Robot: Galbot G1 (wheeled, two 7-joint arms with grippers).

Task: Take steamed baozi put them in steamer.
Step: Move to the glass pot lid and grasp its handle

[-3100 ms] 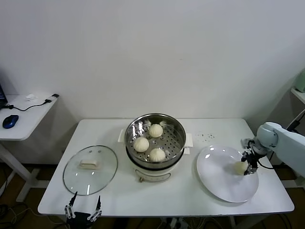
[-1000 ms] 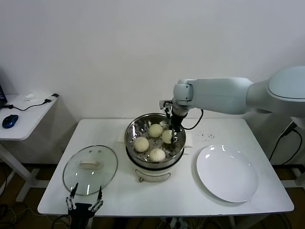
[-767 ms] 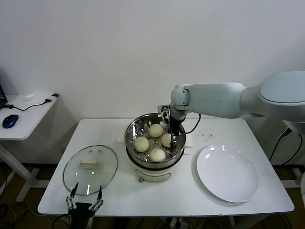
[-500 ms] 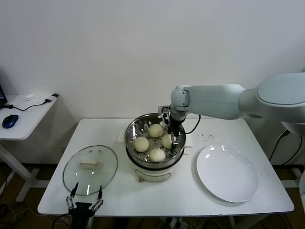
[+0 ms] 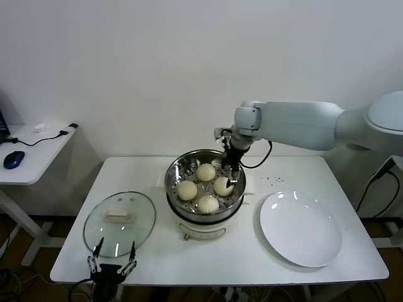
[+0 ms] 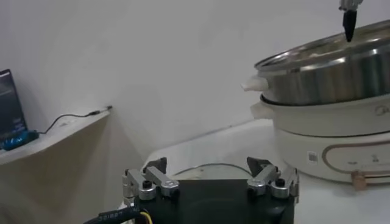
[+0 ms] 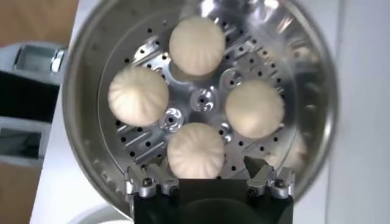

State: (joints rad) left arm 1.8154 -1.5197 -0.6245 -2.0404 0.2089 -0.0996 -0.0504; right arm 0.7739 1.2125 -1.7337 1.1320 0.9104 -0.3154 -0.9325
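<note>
My left gripper (image 5: 112, 267) hangs low at the table's (image 5: 145, 251) near edge, just in front of the glass lid (image 5: 119, 223), fingers spread apart and empty. In its wrist view the two fingertips (image 6: 145, 182) stand wide apart with nothing between them, and the steamer (image 6: 329, 73) rises beyond them across the table.

The steamer (image 5: 205, 182) sits mid-table, to the right of the lid. All four baozi lie on its perforated tray: one at the left (image 5: 186, 190), one at the back (image 5: 206, 172), one at the front (image 5: 208, 204) and one at the right (image 5: 223, 186).

My right gripper (image 5: 230, 168) hovers over the steamer's right rim, pointing down, above the right-hand bun and not touching it. Its wrist view looks straight down into the pot: the fingers (image 7: 146, 181) are parted and hold nothing, and the nearest baozi (image 7: 195, 150) lies on the tray below the gap between them, with the other three (image 7: 138, 96) (image 7: 196, 45) (image 7: 255, 109) ringed around the tray's centre.

Farther right, the white plate (image 5: 301, 229) lies flat on the table, well apart from the gripper.
</note>
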